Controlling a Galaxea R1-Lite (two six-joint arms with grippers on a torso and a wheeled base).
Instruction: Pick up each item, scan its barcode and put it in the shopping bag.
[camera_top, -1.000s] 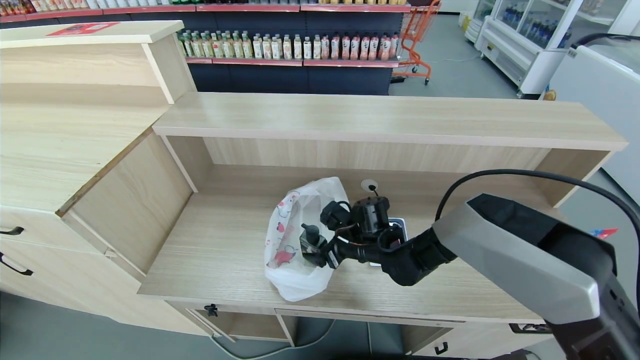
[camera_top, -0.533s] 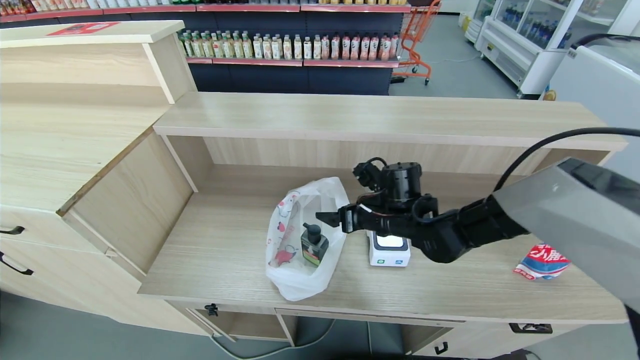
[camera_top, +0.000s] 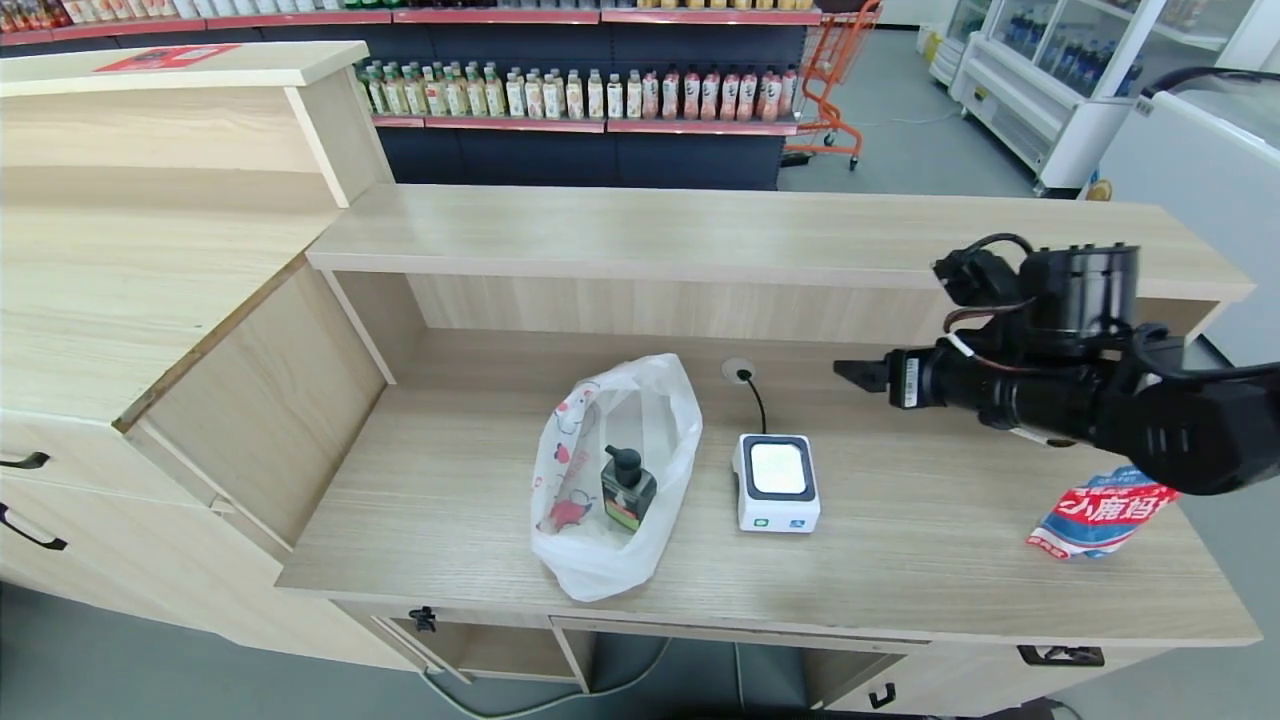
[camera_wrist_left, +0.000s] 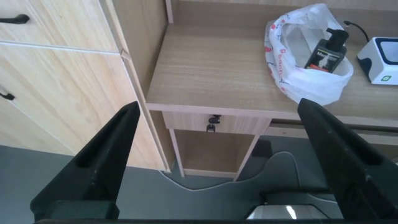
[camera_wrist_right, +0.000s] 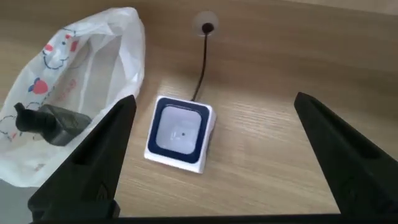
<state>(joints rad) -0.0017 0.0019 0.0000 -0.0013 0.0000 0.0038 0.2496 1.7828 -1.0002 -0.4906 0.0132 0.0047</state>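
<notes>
Pump bottle (camera_top: 628, 490) lies in shopping bag (camera_top: 592, 572) — right gripper (camera_top: 858, 374) empty, fingers (camera_wrist_right: 93, 163) apart.

Bag (camera_top: 590, 560): translucent white with red and pink cartoon prints. Bottle (camera_top: 628, 492): black. Scanner (camera_top: 778, 497): white body, dark rim around a glowing white screen, small green and blue marks on its front. Cable (camera_top: 757, 405) at its 12 o'clock: black. Packet (camera_top: 1095, 515) at its 4 o'clock: blue, red and white. Counter (camera_top: 450, 500): pale wood grain.

Head view high over counter (camera_top: 450, 520), left wrist distant, right wrist close, all share shopping bag (camera_top: 590, 545)
</notes>
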